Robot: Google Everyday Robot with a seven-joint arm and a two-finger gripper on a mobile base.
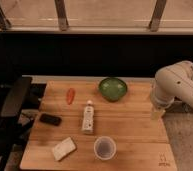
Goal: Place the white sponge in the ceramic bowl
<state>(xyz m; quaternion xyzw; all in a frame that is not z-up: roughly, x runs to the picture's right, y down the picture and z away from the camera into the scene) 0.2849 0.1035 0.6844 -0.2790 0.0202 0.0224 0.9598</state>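
The white sponge [64, 148] lies flat at the near left, well apart from the ceramic bowl [113, 89] at far centre; the gripper [157, 112] hangs by the right edge of the table [140, 145] (apart or together, I cannot tell), seemingly parked clear of the work.

the white arm [177, 85] juts in at the right, its thick rounded joint bent high and the forearm dropping straight down. the gripper [157, 112] hangs at its lower end, pointing downward, over the desk's [135, 132] right edge.
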